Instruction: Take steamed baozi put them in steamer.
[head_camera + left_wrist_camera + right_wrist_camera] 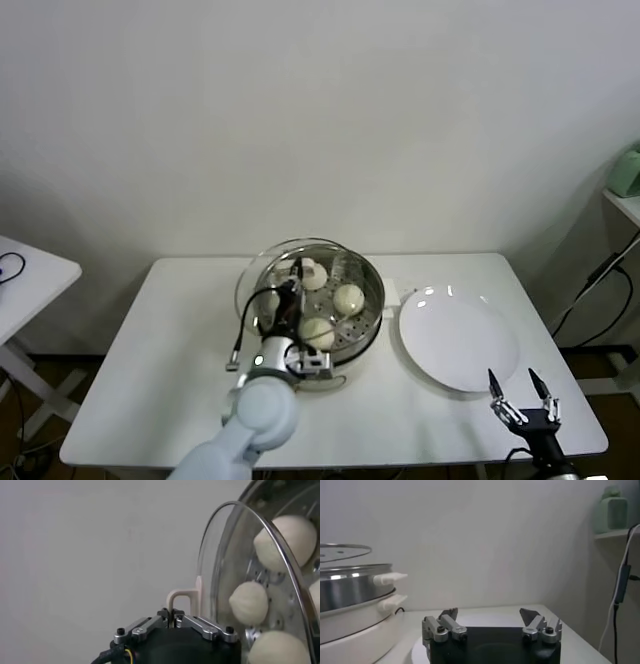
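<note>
We find the steamer [345, 325] standing near the middle of the white table [180, 330]. On its perforated tray we count three steamed baozi in the head view: one at twelve o'clock [313, 274], one at three o'clock [349, 298] and one at six o'clock [316, 333]. A fourth may lie behind the arm; we cannot tell. The left wrist view shows three buns through the glass, one of them mid-tray [248, 603].

A round glass lid [262, 290] sits tilted over the steamer's nine o'clock side, partly covering the pot. Its white handle [181, 601] is pinched between the closed fingers of the left claw [172, 616]. The left arm reaches up from the table's six o'clock edge, its wrist over the steamer's seven o'clock rim.

A white plate [458, 338] lies just beside the steamer at three o'clock, with nothing on it.

The right claw [522, 392] hangs at the table's five o'clock corner, just beyond the plate's rim, fingers spread apart and holding nothing.
</note>
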Tool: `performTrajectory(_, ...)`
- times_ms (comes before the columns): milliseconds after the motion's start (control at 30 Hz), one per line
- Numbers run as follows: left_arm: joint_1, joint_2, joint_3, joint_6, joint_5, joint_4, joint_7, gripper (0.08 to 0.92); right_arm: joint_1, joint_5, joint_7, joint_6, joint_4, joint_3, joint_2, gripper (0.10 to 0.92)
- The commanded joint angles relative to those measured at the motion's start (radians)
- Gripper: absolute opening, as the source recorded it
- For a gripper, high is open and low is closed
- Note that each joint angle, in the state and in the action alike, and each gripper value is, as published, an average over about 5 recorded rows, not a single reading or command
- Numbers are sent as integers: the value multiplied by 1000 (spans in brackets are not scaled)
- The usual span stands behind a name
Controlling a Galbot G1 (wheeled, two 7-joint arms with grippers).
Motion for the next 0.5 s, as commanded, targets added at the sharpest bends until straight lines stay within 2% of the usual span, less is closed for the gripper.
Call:
performTrajectory(33, -25, -93, 58, 15, 56, 66, 7, 142, 3, 1, -1, 1, -5, -2, -1, 823)
performTrajectory(500, -15, -110, 62, 0, 90, 84, 6, 142, 13, 2, -5, 0, -18, -7, 5, 823)
